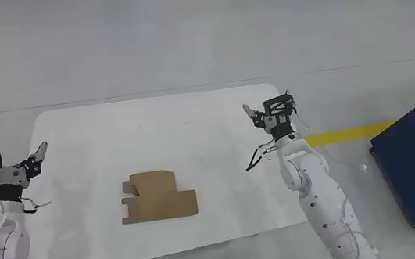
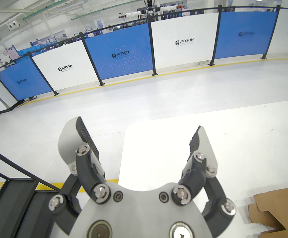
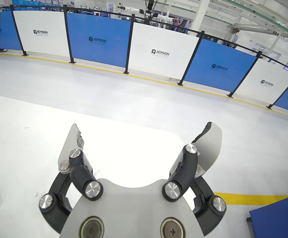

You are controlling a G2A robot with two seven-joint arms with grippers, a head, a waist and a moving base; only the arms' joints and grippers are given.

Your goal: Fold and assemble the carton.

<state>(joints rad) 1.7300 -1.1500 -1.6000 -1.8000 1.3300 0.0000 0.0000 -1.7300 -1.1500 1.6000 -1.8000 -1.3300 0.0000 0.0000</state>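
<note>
Top view: flat brown cardboard carton (image 1: 157,197) on white table (image 1: 113,134); left claw (image 1: 9,152), right claw (image 1: 268,103) gape empty.

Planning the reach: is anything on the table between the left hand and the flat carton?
No. In the top view, only bare white table lies between the left hand and the carton.
</note>
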